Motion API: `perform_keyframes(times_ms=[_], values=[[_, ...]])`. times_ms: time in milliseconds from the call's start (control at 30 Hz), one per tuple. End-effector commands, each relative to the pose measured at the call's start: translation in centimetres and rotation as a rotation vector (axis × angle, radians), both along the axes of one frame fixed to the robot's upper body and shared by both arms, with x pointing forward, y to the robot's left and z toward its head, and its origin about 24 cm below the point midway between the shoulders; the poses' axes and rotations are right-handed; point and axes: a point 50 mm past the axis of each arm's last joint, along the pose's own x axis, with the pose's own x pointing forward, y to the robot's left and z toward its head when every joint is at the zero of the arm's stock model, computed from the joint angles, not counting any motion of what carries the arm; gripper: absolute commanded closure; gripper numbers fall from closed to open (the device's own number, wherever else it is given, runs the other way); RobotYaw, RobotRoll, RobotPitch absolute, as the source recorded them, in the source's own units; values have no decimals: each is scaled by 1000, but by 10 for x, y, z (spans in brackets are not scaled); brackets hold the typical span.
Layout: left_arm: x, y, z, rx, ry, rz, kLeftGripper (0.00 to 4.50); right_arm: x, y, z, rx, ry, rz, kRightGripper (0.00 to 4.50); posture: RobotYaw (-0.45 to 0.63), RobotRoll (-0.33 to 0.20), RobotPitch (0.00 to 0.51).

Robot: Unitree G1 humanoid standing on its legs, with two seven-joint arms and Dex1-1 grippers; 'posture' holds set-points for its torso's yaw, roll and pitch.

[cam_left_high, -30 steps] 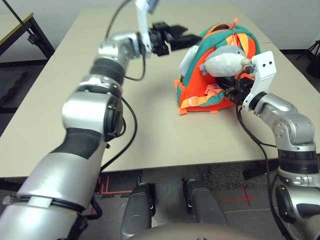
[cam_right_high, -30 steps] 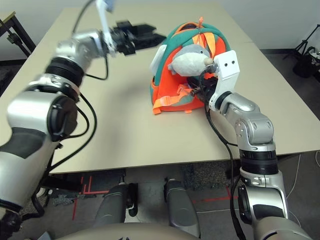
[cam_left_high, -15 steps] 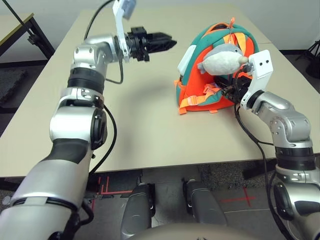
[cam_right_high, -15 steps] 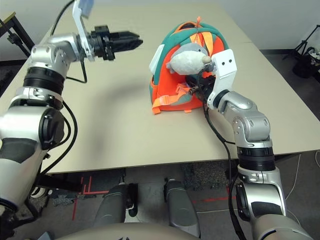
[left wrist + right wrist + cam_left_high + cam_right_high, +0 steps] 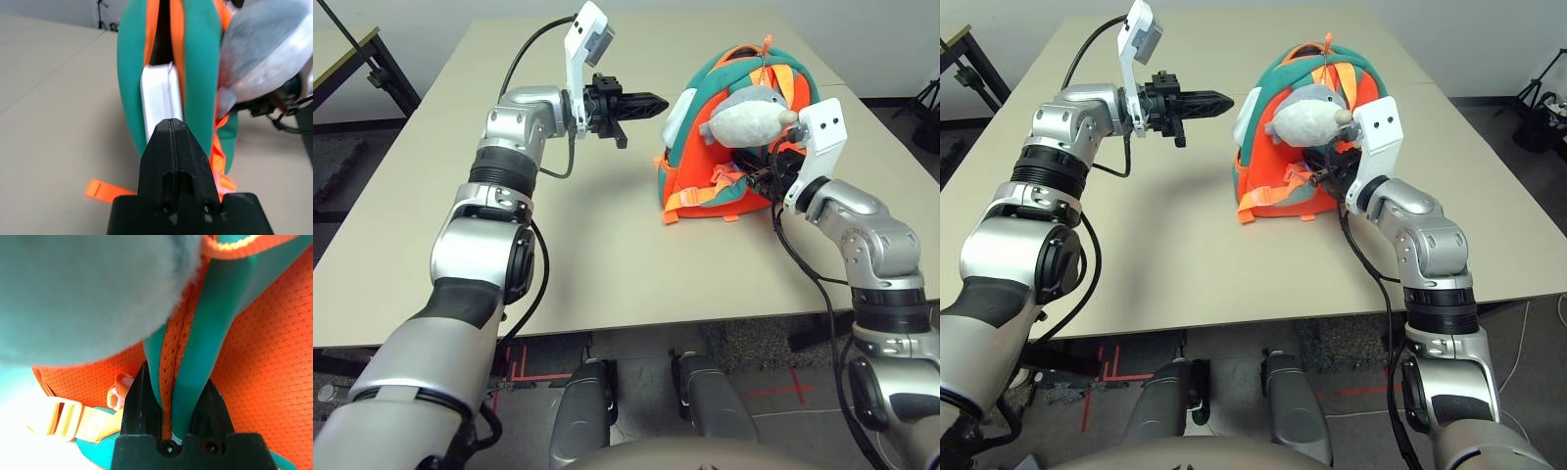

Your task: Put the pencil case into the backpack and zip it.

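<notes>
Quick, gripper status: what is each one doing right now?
Left gripper: shut, holding nothing, pointed at the pencil case sticking out of the backpack.
Right gripper: shut on a teal backpack strap.

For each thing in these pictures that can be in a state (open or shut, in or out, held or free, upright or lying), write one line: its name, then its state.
backpack: upright on the table, opening unzipped, held by a strap.
pencil case: partly in the opening, still sticking out.
plush fish: hanging on the backpack.
left gripper: shut, empty, pointing at the pencil case.
right gripper: shut on a teal-and-orange strap of the backpack.
</notes>
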Motion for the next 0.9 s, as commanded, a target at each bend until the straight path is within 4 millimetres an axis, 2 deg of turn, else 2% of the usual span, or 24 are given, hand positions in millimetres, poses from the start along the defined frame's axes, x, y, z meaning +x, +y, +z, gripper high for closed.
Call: perform_keyframes(times_ms=[33, 267, 700, 800, 900], values=[[2, -5, -4, 36, -3, 6, 4500, 0, 0, -7, -7, 23, -10, 4106, -217, 0, 97], [4, -16, -12, 43, 16, 3, 4500, -1, -2, -7, -7, 19, -16, 4107, -230, 0, 94], [3, -60, -34, 51, 61, 40, 4500, -3, -1, -6, -9, 13, -26, 4107, -256, 0, 94], [3, -62, -30, 31, 49, 40, 4500, -4, -1, -6, -9, 13, -29, 4107, -256, 0, 94], [6, -54, -19, 0, 27, 49, 4500, -5, -1, -6, -8, 12, -31, 4107, -260, 0, 97]])
